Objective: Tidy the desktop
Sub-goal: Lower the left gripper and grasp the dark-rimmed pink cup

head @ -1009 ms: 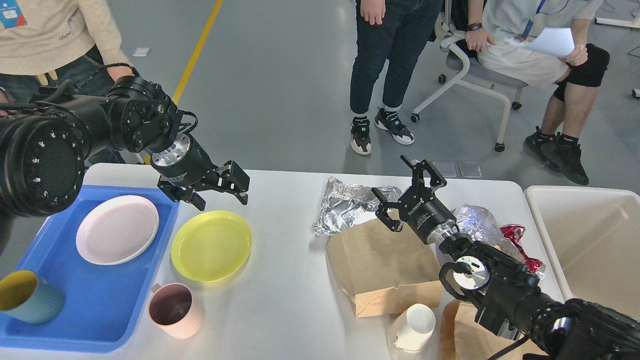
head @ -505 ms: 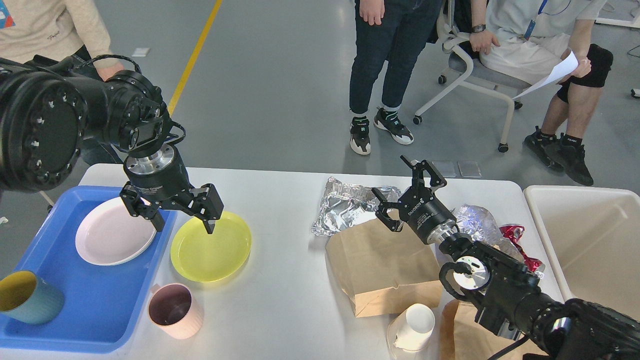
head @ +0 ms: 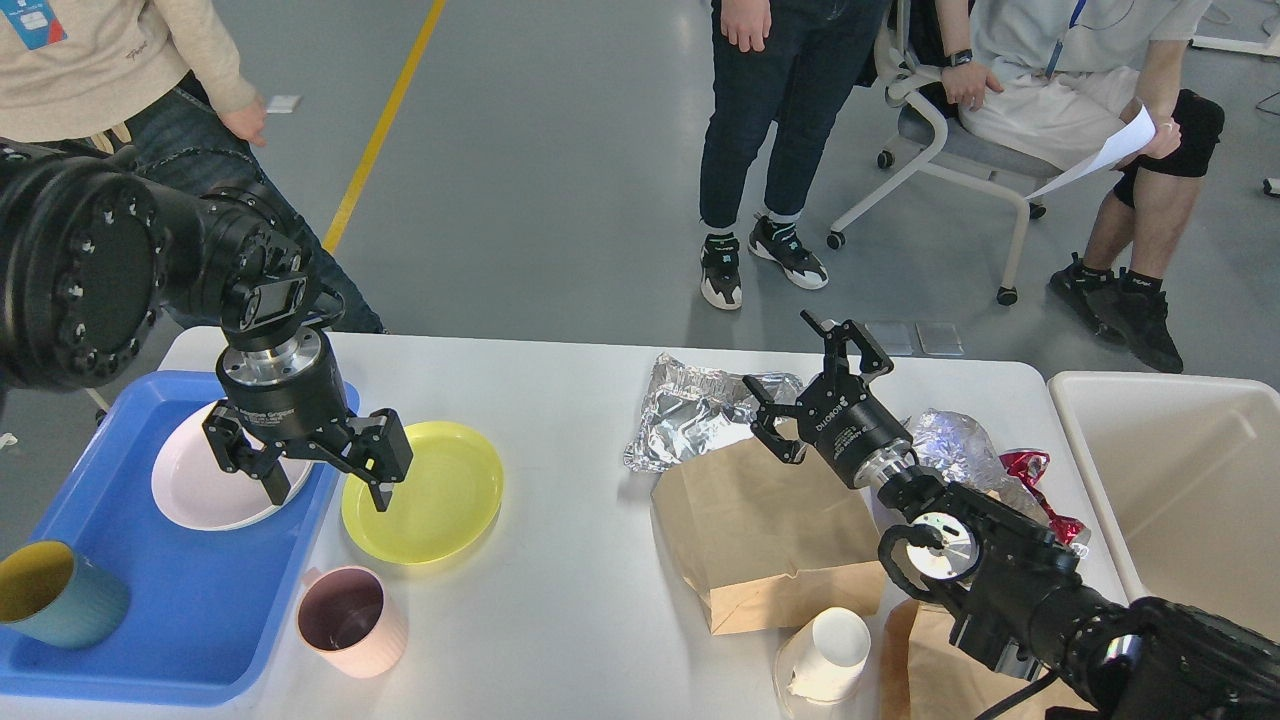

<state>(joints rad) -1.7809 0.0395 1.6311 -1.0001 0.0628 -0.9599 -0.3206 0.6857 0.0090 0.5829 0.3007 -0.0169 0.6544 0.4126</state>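
Near edge: a white paper cup (head: 830, 650) stands upright well to the right of a pink mug (head: 350, 620) standing upright on the worktop (head: 570, 620).
Blue tray (head: 200, 620): sits at the left end of the worktop, holding a teal mug (head: 60, 597) and a pale pink plate (head: 200, 490).
Yellow plate (head: 435, 495): on the white worktop just right of the tray.
Left hand (head: 325, 490): fingers apart, pointing down, straddling the tray's edge and the yellow plate's left rim; whether a fingertip touches the plate is hard to tell.
Brown paper bag (head: 770, 540): flat at centre right.
Right hand (head: 815, 375): fingers spread, empty, above the bag's far edge.
Crumpled foil (head: 690, 410): behind the bag.
Beige bin (head: 1180, 480): off the worktop's right end.
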